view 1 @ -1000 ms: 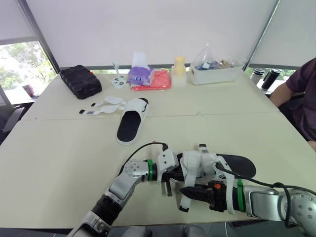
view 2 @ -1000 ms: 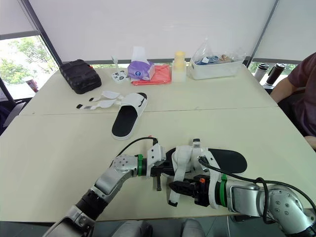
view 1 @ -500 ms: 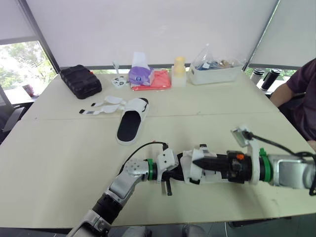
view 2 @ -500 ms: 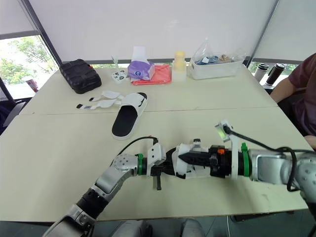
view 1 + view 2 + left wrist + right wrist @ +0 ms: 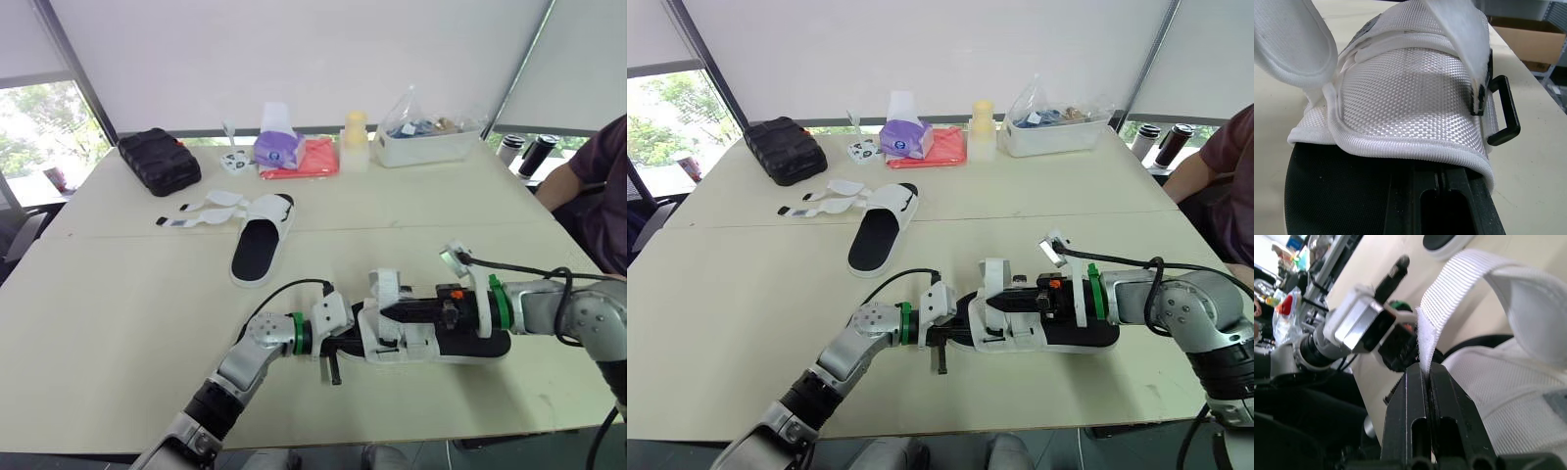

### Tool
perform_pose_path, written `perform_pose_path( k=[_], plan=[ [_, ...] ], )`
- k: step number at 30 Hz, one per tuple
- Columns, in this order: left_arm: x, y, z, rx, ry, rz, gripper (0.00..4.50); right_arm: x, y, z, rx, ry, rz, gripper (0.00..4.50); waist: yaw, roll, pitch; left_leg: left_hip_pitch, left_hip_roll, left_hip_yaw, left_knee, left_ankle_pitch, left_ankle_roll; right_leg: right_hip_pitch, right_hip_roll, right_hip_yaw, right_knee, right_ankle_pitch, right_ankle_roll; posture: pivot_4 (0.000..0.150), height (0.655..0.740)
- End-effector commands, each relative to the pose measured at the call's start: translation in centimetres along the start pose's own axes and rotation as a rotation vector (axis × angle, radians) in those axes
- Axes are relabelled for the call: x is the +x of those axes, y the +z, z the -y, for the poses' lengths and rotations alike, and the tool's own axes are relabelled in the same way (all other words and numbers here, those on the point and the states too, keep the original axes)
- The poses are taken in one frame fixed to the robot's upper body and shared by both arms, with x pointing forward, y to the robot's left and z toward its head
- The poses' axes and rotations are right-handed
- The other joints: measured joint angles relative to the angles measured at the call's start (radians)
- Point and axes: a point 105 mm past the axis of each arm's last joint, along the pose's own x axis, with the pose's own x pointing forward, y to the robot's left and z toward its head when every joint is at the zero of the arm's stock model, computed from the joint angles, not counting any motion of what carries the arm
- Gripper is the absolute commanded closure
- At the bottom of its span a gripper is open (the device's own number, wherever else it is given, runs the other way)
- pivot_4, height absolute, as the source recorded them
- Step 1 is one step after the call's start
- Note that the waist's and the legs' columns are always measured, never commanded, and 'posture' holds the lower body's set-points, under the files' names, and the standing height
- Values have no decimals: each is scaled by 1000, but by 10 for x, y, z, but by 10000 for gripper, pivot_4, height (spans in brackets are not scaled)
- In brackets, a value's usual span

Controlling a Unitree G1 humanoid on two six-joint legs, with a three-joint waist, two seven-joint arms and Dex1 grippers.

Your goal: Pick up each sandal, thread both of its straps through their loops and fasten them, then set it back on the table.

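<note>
The near sandal (image 5: 460,345), black sole with a white woven upper, lies across the table's front. My left gripper (image 5: 345,345) is shut on its toe end; in the left wrist view the fingers (image 5: 1420,205) clamp the sole under the upper (image 5: 1410,103), beside a black loop (image 5: 1504,110). My right gripper (image 5: 384,311) reaches in from the right and is shut on a white strap (image 5: 1459,289), holding it up above the upper. The second sandal (image 5: 261,241) lies further back on the left, its straps (image 5: 201,211) spread open.
Along the far edge stand a black case (image 5: 160,161), a purple tissue pack (image 5: 277,147), a red cloth (image 5: 315,159), a yellow-capped bottle (image 5: 355,143) and a clear box (image 5: 427,139). A person's arm (image 5: 588,181) is at the right edge.
My right arm swung from the table's front round to the right side of the sandal, then shut on the strap. The left gripper kept its hold.
</note>
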Motion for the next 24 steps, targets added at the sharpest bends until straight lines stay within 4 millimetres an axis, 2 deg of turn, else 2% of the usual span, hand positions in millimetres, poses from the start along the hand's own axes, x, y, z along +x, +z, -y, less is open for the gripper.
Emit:
perform_pose_path(
  k=[1,9,13,24],
  plan=[
    [-15,-38,-10,-95,102,-131,45000,-2,1,-3,-2,15,-26,44594,1,0,0,0,0,0,0,0,0,0,0,0,0,0,0,1500,7400],
    [-15,-38,-10,-97,104,-130,45000,5,0,1,42,6,-17,44594,1,0,0,0,0,0,0,0,0,0,0,0,0,0,0,1500,7400],
    [-15,-38,-11,-100,105,-132,45000,2,15,5,33,-11,27,44594,0,0,0,0,0,0,0,0,0,0,0,0,0,0,0,1500,7400],
    [-16,-39,-11,-106,108,-133,45000,3,10,2,61,12,20,44594,-1,0,0,0,0,0,0,0,0,-1,0,0,1,0,0,1500,7400]
  ],
)
